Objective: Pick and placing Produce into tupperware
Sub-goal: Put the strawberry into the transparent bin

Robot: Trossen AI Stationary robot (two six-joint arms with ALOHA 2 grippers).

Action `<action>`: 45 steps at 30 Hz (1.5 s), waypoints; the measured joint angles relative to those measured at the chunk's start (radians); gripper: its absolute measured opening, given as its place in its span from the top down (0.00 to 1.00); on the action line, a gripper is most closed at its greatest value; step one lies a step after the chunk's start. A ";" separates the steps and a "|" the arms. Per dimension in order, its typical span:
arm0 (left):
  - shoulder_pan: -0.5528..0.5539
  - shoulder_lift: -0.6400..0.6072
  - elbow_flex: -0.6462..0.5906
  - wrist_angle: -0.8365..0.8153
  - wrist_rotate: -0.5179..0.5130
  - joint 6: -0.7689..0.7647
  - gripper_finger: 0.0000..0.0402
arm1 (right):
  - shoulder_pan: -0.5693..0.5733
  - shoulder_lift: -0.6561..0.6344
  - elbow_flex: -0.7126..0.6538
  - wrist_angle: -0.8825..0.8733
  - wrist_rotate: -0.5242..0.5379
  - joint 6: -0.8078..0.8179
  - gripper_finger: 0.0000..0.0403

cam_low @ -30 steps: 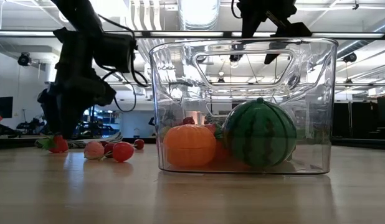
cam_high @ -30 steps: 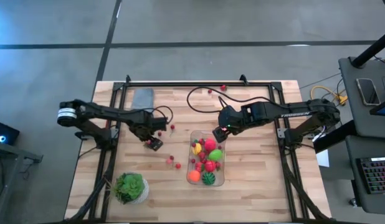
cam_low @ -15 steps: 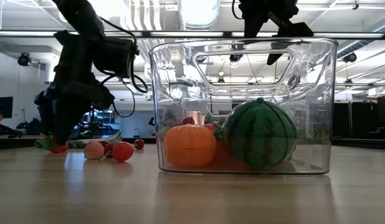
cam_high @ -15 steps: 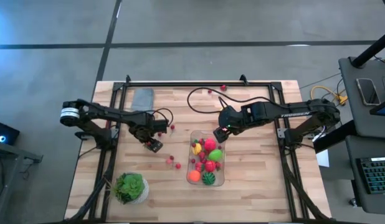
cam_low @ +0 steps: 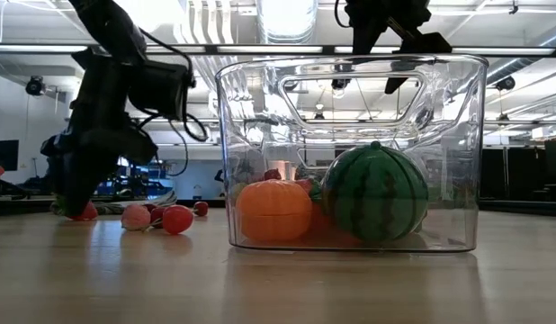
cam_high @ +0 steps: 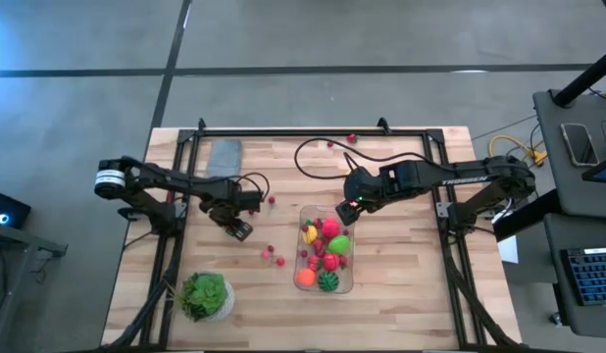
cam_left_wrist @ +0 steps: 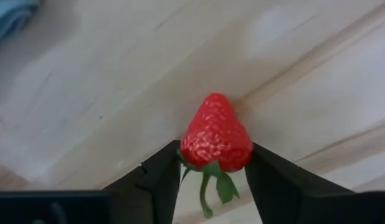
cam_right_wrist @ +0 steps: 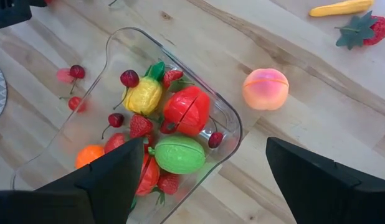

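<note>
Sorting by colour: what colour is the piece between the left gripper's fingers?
Red strawberry with green leaves, clearest in the left wrist view.

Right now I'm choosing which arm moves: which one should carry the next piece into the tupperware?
Left, probably: the left gripper already brackets a strawberry. The right gripper hangs open, empty, above the tupperware.

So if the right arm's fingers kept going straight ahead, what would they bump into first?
Probably the tupperware and the produce inside it. The right gripper is open and points down at it, though depth is hard to judge.

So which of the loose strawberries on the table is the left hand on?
The strawberry between the left hand's fingers, with its green stem toward the wrist. The other loose strawberry lies untouched by the yellow piece.
</note>
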 joint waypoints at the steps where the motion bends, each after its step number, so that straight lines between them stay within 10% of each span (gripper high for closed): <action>1: 0.000 0.000 -0.007 -0.002 0.000 0.000 0.62 | 0.000 0.000 0.000 0.000 0.000 0.000 0.18; 22: -0.004 -0.043 0.084 0.051 -0.049 0.094 0.69 | 0.000 0.000 0.000 0.000 0.000 0.007 0.18; 34: -0.027 -0.084 0.195 0.633 -0.014 0.539 0.69 | 0.001 -0.067 0.000 -0.176 0.224 0.285 0.18; 45: -0.038 0.054 0.253 0.818 0.135 0.469 0.69 | 0.009 -0.262 -0.001 -0.261 0.287 0.359 0.18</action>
